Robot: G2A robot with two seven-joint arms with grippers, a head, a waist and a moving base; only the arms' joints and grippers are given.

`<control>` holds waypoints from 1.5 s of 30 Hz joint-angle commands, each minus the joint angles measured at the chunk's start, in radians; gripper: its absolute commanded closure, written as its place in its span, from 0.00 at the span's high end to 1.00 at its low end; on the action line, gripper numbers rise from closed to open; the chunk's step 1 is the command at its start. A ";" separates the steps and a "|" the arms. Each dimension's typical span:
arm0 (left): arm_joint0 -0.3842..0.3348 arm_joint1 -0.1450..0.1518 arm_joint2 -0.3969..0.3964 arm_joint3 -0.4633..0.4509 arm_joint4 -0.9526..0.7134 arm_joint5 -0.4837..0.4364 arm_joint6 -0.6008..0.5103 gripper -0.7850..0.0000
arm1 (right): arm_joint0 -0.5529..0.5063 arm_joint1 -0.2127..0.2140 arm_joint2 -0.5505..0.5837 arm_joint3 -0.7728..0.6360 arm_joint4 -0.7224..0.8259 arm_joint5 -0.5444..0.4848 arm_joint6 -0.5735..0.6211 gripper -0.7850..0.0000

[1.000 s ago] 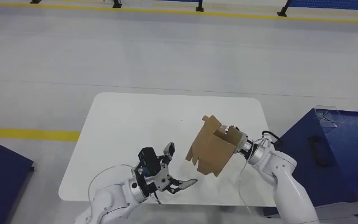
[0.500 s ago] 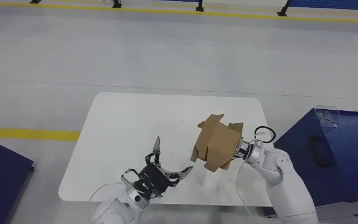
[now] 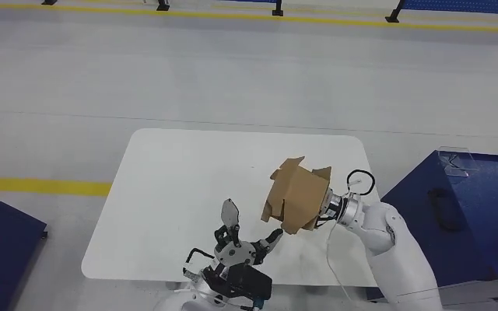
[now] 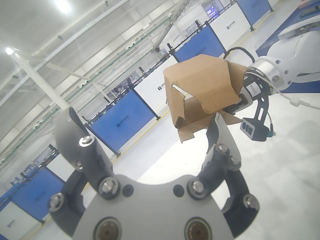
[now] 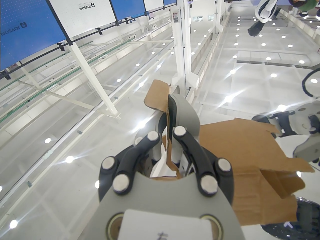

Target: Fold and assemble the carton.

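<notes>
**Two arms, one carton (image 3: 299, 196) above the table (image 3: 179, 171)**

Nearest, over the table's near edge, the left gripper (image 3: 250, 222) stands with its fingers spread wide and nothing between them. One fingertip (image 4: 217, 124) comes close to the carton's lower flap; whether it touches cannot be told. Farther in, above the table's near right part, the carton hangs tilted, lifted off the tabletop. It is brown cardboard, partly folded into a box shape, with several flaps loose and sticking out. By the table's right edge, the right gripper (image 5: 168, 116) has its fingers pinched tight on a cardboard wall of the carton and carries it. Just off the table's right side is a blue cabinet (image 3: 459, 233). Beyond the table's far edge lies pale floor, crossed by a yellow line (image 3: 233, 15).
</notes>
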 commanded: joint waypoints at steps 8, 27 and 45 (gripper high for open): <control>-0.046 -0.027 0.018 0.026 0.003 0.023 -0.103 1.00 | -0.010 0.003 -0.011 -0.008 -0.029 0.008 0.032 0.00; -0.107 -0.069 0.035 0.075 -0.103 -0.022 -0.146 0.65 | -0.028 0.010 -0.028 -0.054 -0.118 -0.001 0.087 0.00; -0.074 -0.081 0.012 0.073 -0.147 -0.045 -0.097 0.00 | -0.039 0.012 -0.045 -0.047 -0.186 -0.030 0.139 1.00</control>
